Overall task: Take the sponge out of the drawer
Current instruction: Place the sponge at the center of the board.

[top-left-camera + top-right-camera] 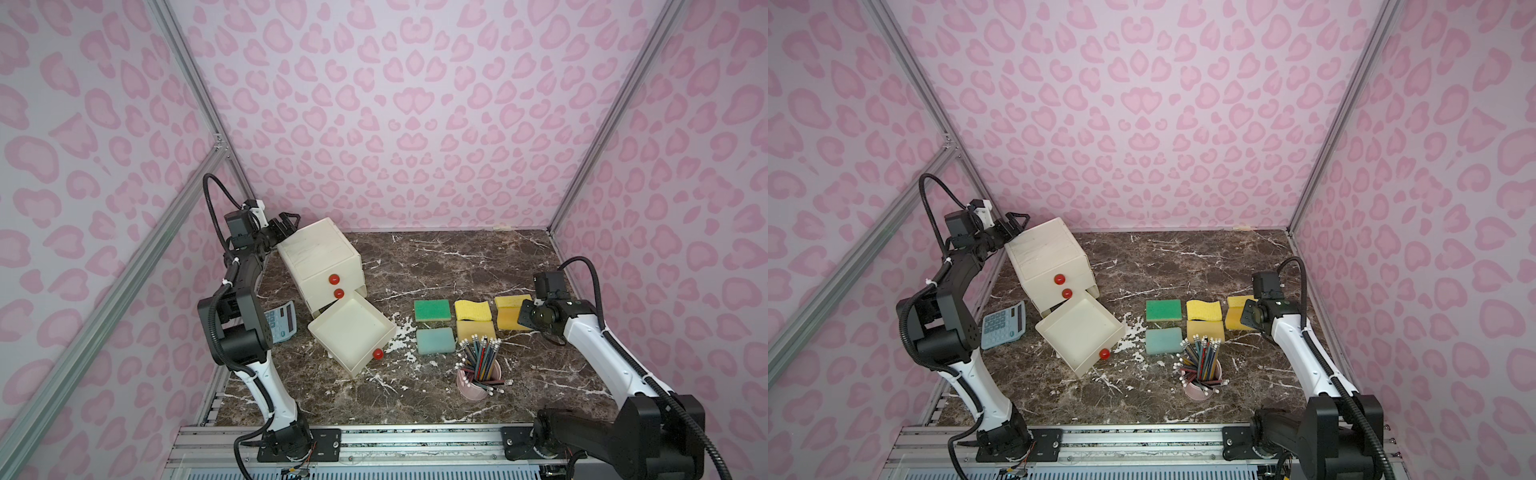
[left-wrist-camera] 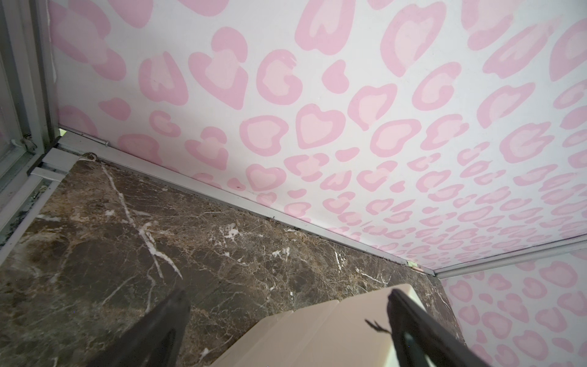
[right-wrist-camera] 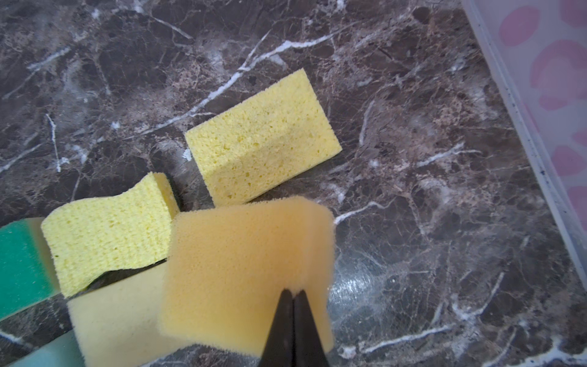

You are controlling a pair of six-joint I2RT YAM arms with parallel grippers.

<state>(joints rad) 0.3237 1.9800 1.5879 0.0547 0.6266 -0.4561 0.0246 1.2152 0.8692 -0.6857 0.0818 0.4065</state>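
Sponge (image 3: 247,270), orange, pinched at its edge in shut R tool (image 3: 293,294), L tool (image 2: 286,294) wide beside cabinet (image 1: 316,249)

**Sponge** (image 1: 509,321) (image 3: 247,270): one block of orange-yellow foam, fine-pored, rectangular with rounded corners. It is pinched at one edge between the closed tips of the right gripper (image 3: 293,290), at the right side of the marble tabletop (image 1: 436,266). Contact with the surface cannot be told.

**Drawer** (image 1: 353,330) (image 1: 1079,332): one cream plastic tray, shallow and square, with a red ball knob (image 1: 377,354) on its front. It is the lowest of three in the cream cabinet (image 1: 316,253), pulled far out at the left side, bare floor showing.
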